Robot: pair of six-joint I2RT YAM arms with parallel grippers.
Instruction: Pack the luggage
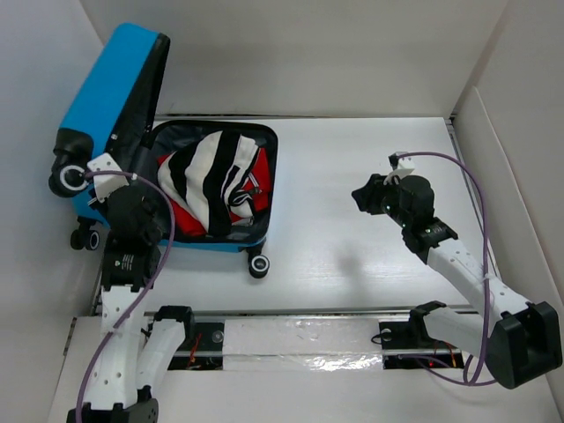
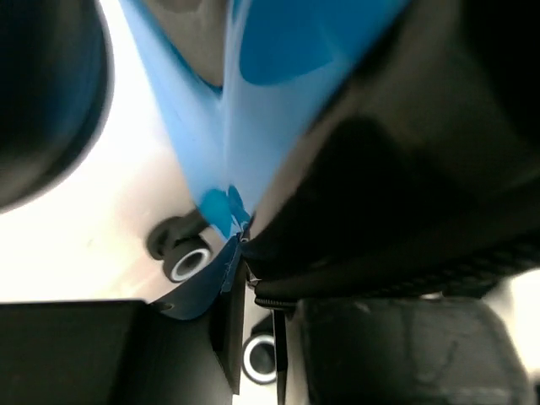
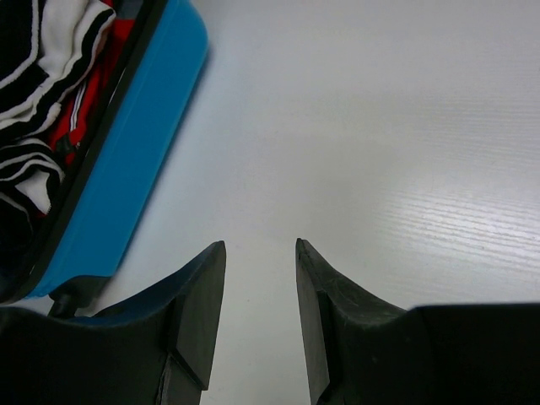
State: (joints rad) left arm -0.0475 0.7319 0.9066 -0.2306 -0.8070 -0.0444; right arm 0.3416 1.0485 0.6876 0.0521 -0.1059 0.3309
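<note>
Luggage point(image 1: 106, 79) open, left pincer point(image 1: 100, 173) close beside it

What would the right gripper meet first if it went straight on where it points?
Probably the bare table, just beside the blue wall of the luggage; depth is unclear.

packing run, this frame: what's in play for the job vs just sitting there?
In play:
- luggage, lid up
- black-and-white striped garment, lying in it
- red garment, under the striped one

Just there:
- table
- white side walls
- silvery strip by the arm bases
</note>
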